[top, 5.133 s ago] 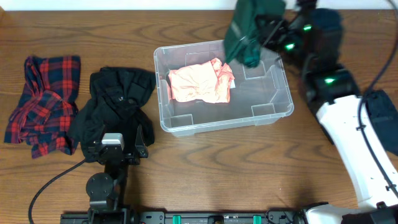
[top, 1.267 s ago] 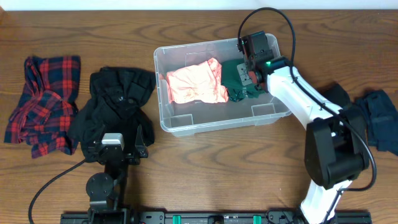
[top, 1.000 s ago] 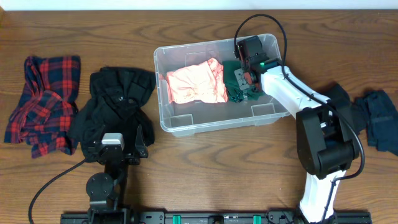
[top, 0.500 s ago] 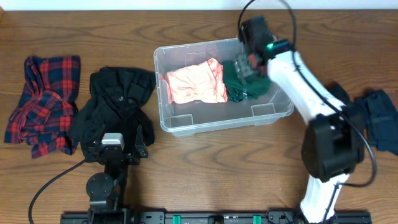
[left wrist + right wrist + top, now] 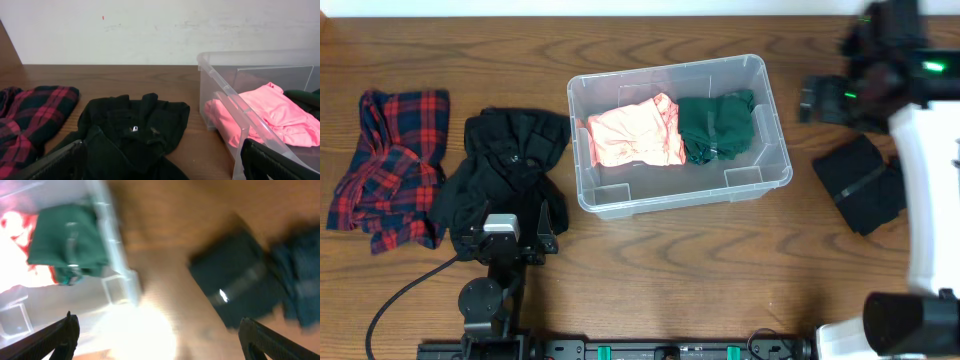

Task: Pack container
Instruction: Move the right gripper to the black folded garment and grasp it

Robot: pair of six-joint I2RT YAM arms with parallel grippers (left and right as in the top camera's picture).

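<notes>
Container: clear plastic bin, near the middle of the table, open side up, long side running left to right.
- Inside: pink garment in the left half. Green garment touches it on the right.
- A strip of bare floor shows along the near wall. Judged about half full.

Outside the container:
- Black garment heaped just beside the left wall.
- Plaid shirt further left.
- Black folded cloth well apart on the right.
- Dark blue cloth beside the folded cloth. It is blurred in the right wrist view.

Tools:
- Right gripper: over bare table between the container's right wall and the black folded cloth. Fingers spread wide, nothing between them.
- Left gripper: low at the near edge of the black garment. Fingers wide apart and empty.

Handling (judgement):
- The container looks thin-walled, light and smooth.
- The walls would likely flex and slip under a squeeze. The rolled rim at a short end seems the surest place to hold it.
- It may slide on the wood if a garment is pushed against a wall. Loading from straight above seems safer.
- The contents are soft and add little weight.
- The remaining clothes are limp. A pinch on a raised fold should lift each one, though trailing cloth could catch on the rim.
</notes>
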